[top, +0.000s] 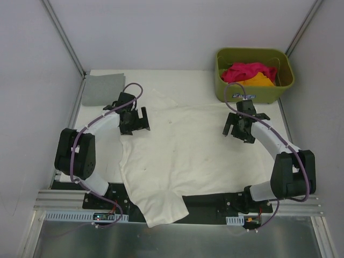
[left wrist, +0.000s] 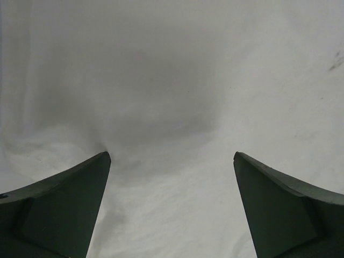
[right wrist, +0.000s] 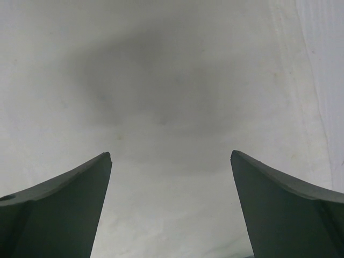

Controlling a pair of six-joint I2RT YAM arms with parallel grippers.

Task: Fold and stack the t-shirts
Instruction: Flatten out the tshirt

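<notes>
A large cream-white t-shirt (top: 183,150) lies spread over the table, its lower part hanging over the near edge. My left gripper (top: 133,122) is open just above its left side; the left wrist view shows only white cloth (left wrist: 172,107) between the wide-apart fingers (left wrist: 64,199). My right gripper (top: 239,127) is open above the shirt's right side; the right wrist view shows white cloth (right wrist: 172,97) between the spread fingers (right wrist: 285,204). A folded grey t-shirt (top: 103,88) lies at the back left. Magenta-pink (top: 244,71) and orange (top: 260,79) shirts sit in the basket.
The olive-green plastic basket (top: 221,80) stands at the back right corner. White enclosure walls with metal posts surround the table. The arm bases and a metal rail (top: 59,201) run along the near edge.
</notes>
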